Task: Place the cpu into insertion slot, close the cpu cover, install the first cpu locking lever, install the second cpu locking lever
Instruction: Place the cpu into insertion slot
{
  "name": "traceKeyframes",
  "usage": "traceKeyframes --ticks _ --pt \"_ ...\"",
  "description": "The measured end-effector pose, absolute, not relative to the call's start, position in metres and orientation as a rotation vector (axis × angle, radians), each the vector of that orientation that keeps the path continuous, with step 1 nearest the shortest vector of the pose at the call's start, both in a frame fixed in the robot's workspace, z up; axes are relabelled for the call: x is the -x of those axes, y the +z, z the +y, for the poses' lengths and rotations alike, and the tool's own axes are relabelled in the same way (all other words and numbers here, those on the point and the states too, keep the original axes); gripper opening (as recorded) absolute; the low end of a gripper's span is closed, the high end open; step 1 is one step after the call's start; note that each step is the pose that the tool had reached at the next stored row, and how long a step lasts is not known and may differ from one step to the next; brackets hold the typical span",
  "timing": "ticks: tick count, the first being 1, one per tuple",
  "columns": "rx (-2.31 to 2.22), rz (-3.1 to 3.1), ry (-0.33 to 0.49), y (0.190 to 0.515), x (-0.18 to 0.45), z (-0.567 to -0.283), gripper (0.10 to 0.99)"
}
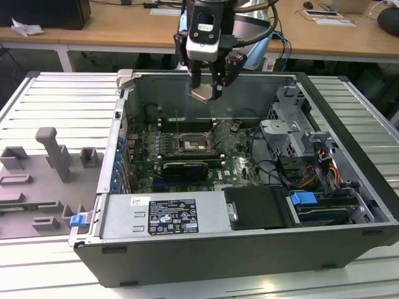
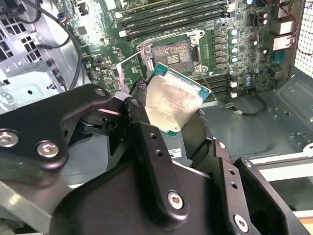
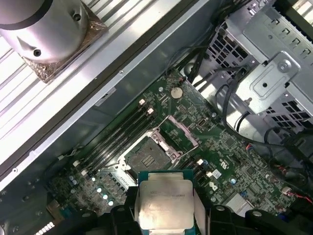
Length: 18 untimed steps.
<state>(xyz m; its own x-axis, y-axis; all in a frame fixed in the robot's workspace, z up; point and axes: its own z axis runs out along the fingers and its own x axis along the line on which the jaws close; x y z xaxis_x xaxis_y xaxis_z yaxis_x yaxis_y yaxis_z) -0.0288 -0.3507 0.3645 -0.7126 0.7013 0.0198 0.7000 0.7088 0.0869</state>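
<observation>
While end effector (image 1: 206, 85) clamps cpu (image 2: 173, 105), its edges hide.

The cpu (image 2: 172, 105) has a dull, scuffed metal top. The fingers (image 2: 146, 142) are matt black. The computer case (image 1: 262, 93) is grey metal.

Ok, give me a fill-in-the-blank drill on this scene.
1. The tool is shut on the ____.
2. The slot lies in a ____ board.
3. The cover stands ____, not shut.
Missing words: cpu; green; open.
</observation>
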Motion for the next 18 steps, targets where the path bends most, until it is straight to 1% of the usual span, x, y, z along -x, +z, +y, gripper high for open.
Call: traceKeyframes --ticks 18 --pt "-1.555 2.703 0.127 0.3546 0.0290 -0.3507 0.533"
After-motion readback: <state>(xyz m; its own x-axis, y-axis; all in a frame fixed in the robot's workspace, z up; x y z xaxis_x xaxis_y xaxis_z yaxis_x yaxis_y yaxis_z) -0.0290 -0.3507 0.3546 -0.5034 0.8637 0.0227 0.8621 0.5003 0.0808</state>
